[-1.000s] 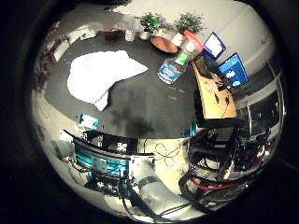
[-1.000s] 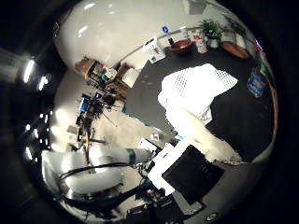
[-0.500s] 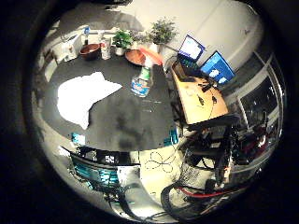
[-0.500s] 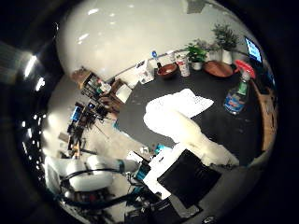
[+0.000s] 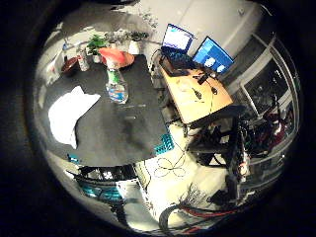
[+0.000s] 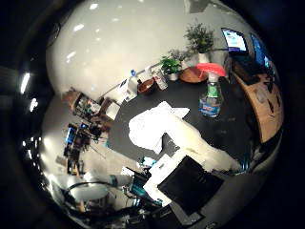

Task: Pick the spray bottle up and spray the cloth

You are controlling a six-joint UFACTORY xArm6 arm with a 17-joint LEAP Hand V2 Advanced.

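Count: 1 spray bottle (image 6: pixel 210 93), 1 white cloth (image 5: pixel 69 115), 2 monitors (image 5: pixel 177 38), 2 potted plants (image 6: pixel 200 40), 1 dark bowl (image 6: pixel 146 86).

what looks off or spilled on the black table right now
Nothing stands out. The spray bottle stands upright on the black table with its red trigger head on, apart from the white cloth, which lies rumpled but flat. No puddle or tipped item shows. The hand is well above the table, holding nothing.

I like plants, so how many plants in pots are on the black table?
2 that I can tell: a small leafy plant near the brown bowl, and a taller plant by the table's far corner. More may be hidden.
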